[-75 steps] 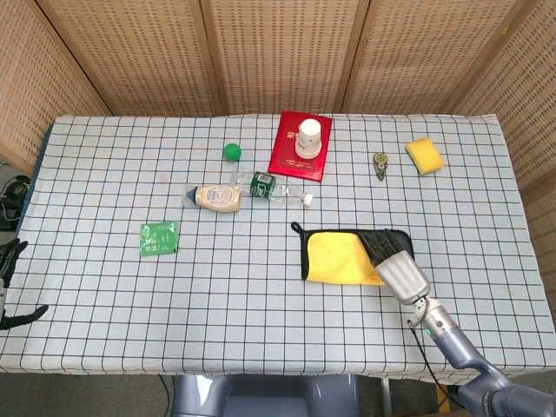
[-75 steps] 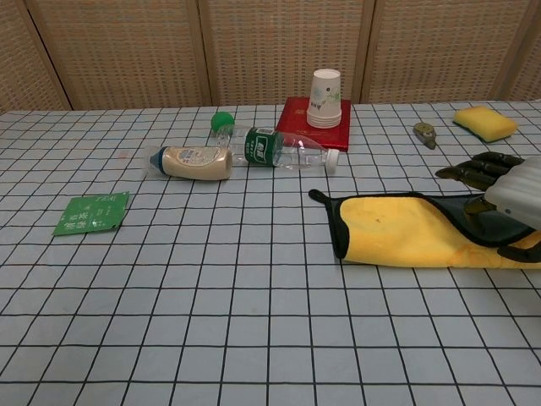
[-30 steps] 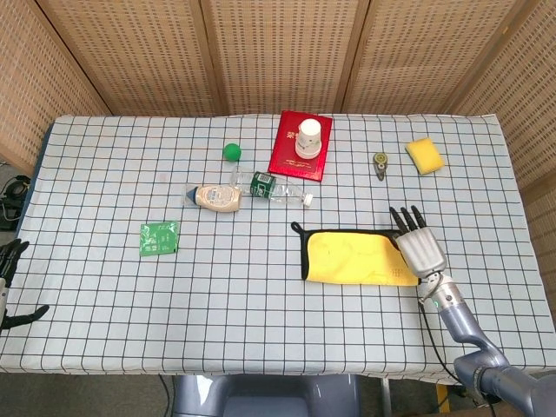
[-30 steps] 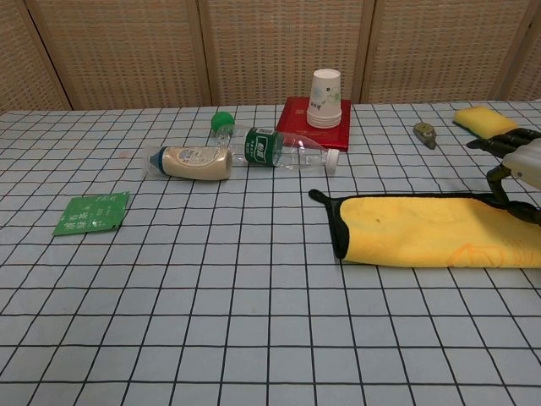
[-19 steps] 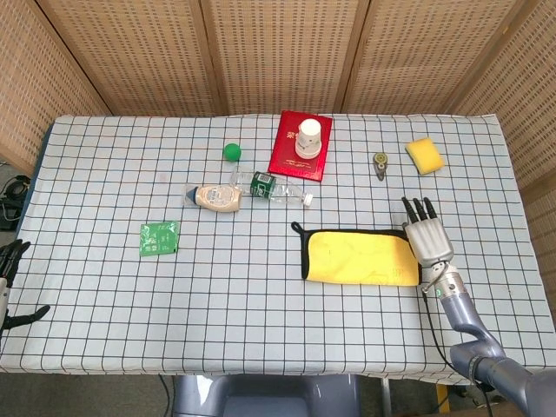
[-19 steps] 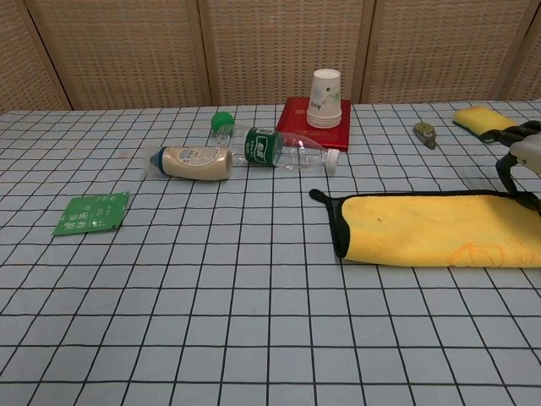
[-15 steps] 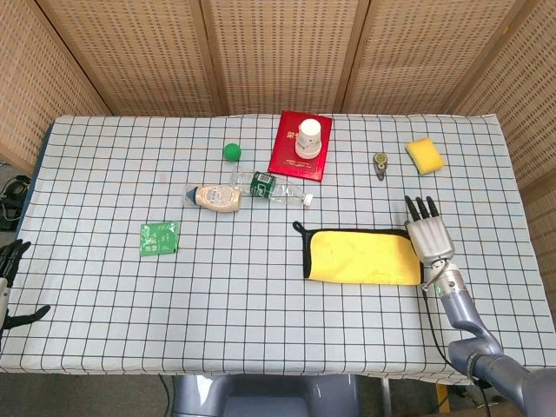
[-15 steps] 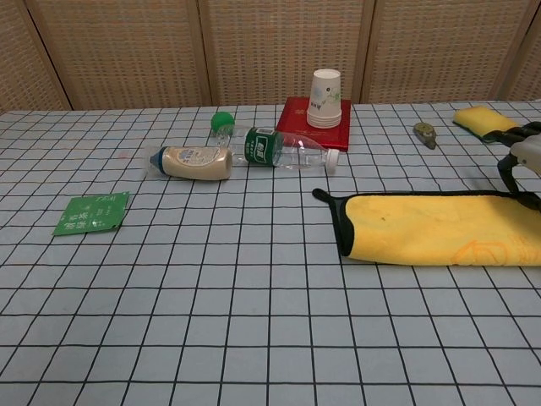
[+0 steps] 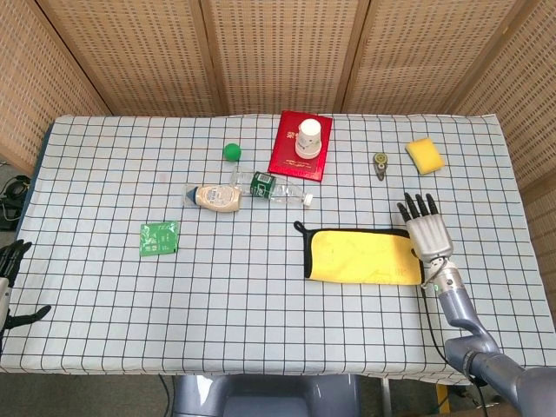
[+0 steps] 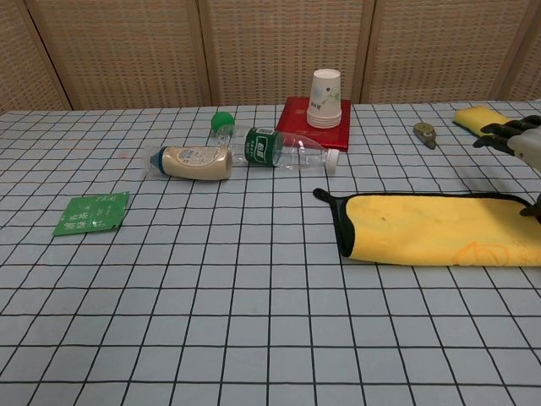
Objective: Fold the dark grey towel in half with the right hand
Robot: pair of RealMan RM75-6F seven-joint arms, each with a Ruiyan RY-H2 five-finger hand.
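Towel (image 9: pixel 361 256) lies flat on the checked table (image 9: pixel 261 304), front-right area, yellow face up with dark grey edging showing along the left and far edges; hanging loop at its far-left corner. Right hand (image 9: pixel 426 231) sits just beside the towel's right end, fingers extended and apart, holding nothing; chest view only catches its fingers (image 10: pixel 507 133) at the frame edge. Left hand (image 9: pixel 10 276) is at the table's left edge, fingers apart, empty. Behind the towel: clear bottle (image 9: pixel 276 188) and beige bottle (image 9: pixel 215 198) lying down, red book (image 9: pixel 300 145) with paper cups (image 10: pixel 325 98) on it.
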